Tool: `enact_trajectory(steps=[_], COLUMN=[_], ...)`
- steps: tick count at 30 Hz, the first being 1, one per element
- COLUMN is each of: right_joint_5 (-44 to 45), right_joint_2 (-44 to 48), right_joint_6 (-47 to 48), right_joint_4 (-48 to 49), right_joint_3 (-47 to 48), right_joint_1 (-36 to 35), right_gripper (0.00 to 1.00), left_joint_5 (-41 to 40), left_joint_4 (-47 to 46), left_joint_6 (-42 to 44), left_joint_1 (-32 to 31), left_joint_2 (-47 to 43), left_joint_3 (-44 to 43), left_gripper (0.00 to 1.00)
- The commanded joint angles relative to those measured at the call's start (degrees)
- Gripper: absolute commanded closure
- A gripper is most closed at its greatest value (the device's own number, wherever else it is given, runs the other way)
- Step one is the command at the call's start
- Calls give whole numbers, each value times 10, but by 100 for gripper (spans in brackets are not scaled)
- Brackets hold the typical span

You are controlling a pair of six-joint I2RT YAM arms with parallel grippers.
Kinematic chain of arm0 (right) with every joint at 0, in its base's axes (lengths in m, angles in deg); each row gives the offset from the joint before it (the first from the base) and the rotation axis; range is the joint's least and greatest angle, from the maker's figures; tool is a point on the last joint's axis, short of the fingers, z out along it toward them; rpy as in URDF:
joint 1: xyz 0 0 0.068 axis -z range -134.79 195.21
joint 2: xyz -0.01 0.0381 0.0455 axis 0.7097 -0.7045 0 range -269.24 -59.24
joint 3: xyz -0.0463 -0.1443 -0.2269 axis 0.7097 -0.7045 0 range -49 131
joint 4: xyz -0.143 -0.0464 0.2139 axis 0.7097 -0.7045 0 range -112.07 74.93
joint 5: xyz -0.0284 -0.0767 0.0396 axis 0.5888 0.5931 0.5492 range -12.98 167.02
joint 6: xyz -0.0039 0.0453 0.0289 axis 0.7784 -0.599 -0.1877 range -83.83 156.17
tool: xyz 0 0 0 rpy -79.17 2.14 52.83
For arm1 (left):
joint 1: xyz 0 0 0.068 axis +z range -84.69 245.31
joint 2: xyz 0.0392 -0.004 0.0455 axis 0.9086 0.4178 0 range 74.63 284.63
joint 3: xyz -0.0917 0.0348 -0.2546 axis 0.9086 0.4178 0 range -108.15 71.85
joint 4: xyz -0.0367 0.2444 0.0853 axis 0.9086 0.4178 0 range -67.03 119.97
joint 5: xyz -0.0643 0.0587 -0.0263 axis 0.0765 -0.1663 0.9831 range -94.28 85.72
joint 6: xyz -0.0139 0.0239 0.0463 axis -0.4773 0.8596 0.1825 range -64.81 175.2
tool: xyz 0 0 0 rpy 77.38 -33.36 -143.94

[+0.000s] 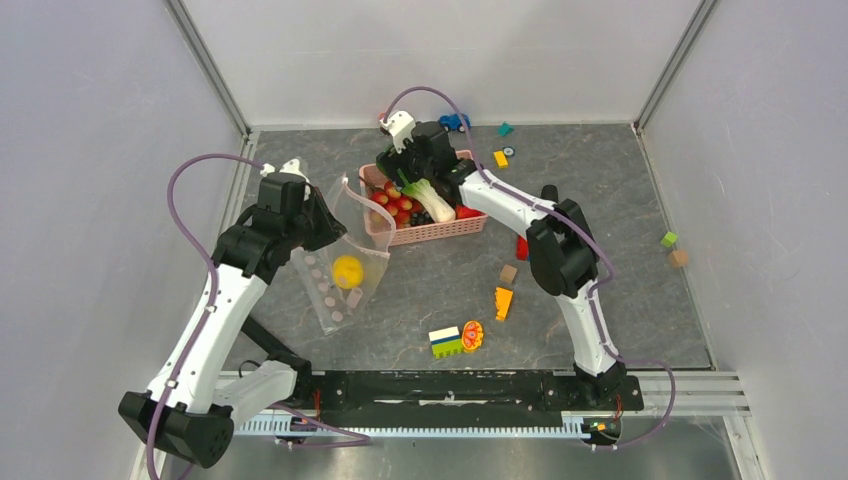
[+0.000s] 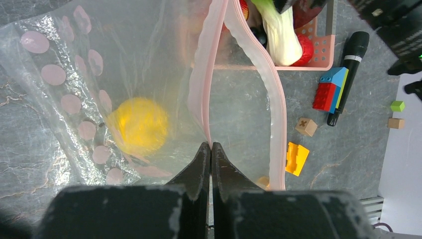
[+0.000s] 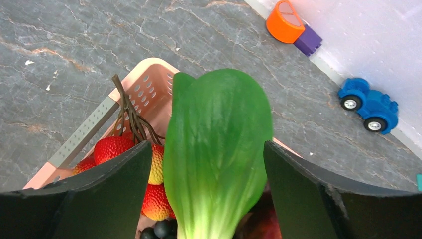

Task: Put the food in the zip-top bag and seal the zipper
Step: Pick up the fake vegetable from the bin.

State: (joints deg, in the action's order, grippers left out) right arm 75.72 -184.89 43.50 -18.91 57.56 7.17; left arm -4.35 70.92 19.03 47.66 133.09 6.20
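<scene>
Left of the table's (image 1: 600,200) middle lies one clear bag (image 1: 322,290), its mouth lifted toward the one pink basket (image 1: 440,236). One citrus (image 1: 347,271) sits inside, the only food in the bag. The left gripper (image 2: 209,147) has its two fingers pressed together on one lip of the zipper, partway along the mouth. The strip's two lips stand apart, so the mouth gapes.

The basket stands near the middle of the far edge. It holds one bok choy (image 3: 219,124), at least four strawberries (image 3: 113,148) that show in the right wrist view, a small cluster of dark berries (image 3: 160,229) and more red fruit, too crowded to count.

The right gripper (image 3: 208,144) hangs over the basket with its two fingers apart, one on each side of the bok choy's green leaf. A gap shows beside one finger. At the other the leaf's edge meets the finger, and I cannot tell whether they touch.

Loose toys (image 1: 446,341) lie around:
- At least four are by the far edge, one of them a blue car (image 1: 453,122).
- Five are between the basket and the near edge, one of them an orange wedge (image 1: 503,302).
- Two cubes (image 1: 669,239), one green and one tan, are by the right edge.
</scene>
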Motion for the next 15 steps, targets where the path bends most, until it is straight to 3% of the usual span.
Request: enact_trajectory(steps=[1,5,12,15], right_joint_5=[56,100,137,146], right_joint_2=[-31,-57,-71,-73], right_joint_6=[-5,5,18,23], right_joint_4=[11,15,22,23], right_joint_3=[36,52,56,55], right_joint_1=[-8,-10,-12,-12], right_gripper=[15,15,32,44], left_joint_5=[13,32,42,40], left_joint_4=[-3,-8,-8,-7], left_joint_6=[19,20,22,22], left_joint_1=[6,7,9,10], left_joint_2=[0,7,15,14], left_joint_3=[-16,-13,-14,-14], left_gripper=[98,98,98,98])
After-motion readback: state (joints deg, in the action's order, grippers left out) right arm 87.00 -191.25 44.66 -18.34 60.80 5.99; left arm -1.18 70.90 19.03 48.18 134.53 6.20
